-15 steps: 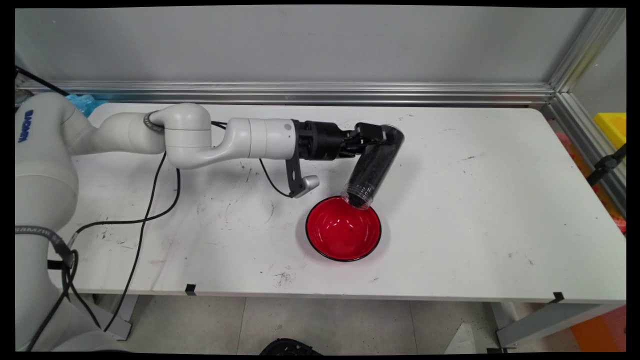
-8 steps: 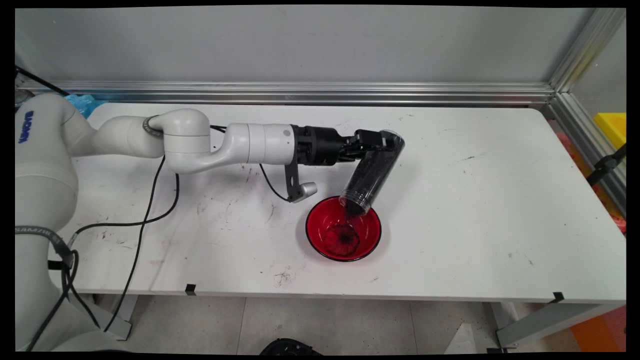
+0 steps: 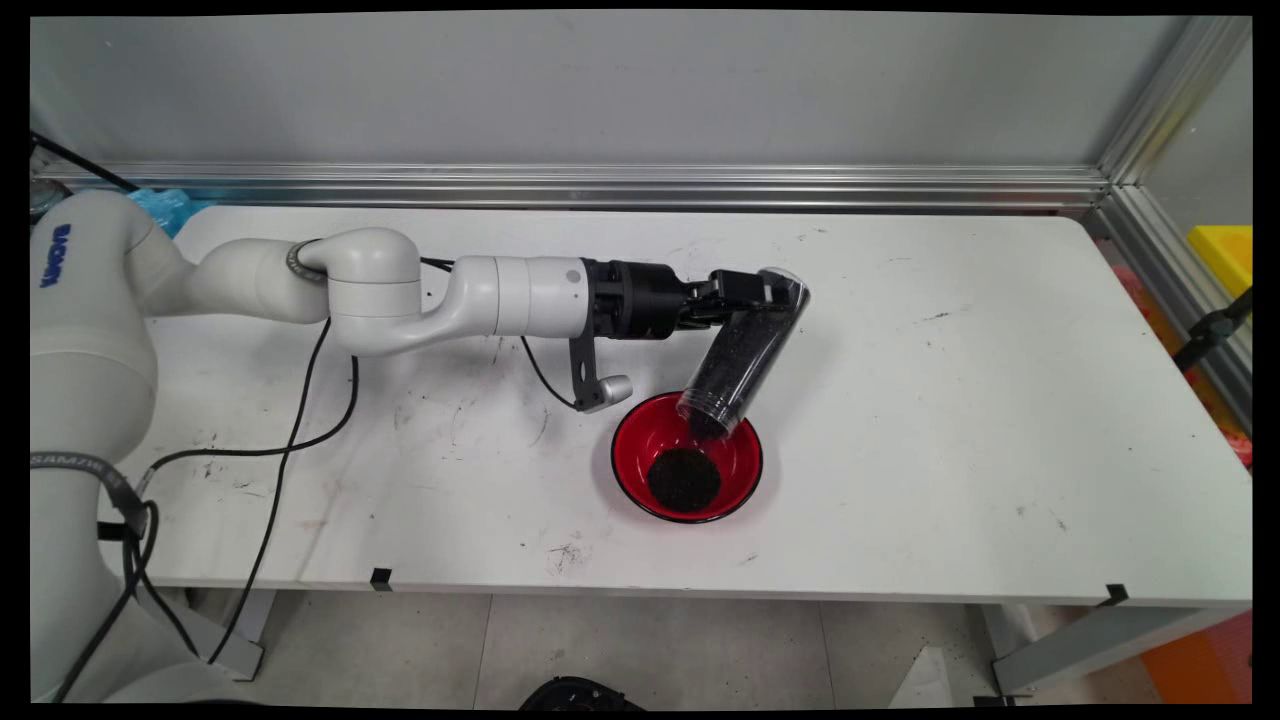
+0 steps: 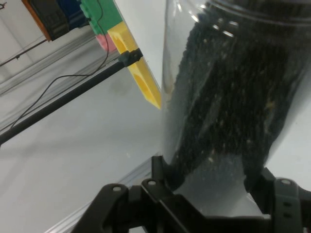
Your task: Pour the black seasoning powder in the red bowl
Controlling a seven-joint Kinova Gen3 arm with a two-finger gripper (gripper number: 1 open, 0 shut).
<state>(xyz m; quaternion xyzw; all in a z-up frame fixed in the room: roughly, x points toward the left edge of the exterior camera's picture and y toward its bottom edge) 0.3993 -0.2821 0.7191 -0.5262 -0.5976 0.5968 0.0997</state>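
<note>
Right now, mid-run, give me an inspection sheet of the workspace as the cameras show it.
Surface: white table, scuffed with dark marks.
Job's things: clear plastic jar of black grains, tilted mouth-down over the red bowl with black rim; black grain pile in the bowl.
Clutter: nothing seen.
Claw: black two-finger claw shut on the jar's upper end.
Cables: black cables hang from the arm across the table.
Surroundings: grey wall, aluminium rails, yellow box at right.

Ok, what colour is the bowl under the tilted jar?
Red inside with a black rim: the bowl shows best in the main view, under the jar.
</note>
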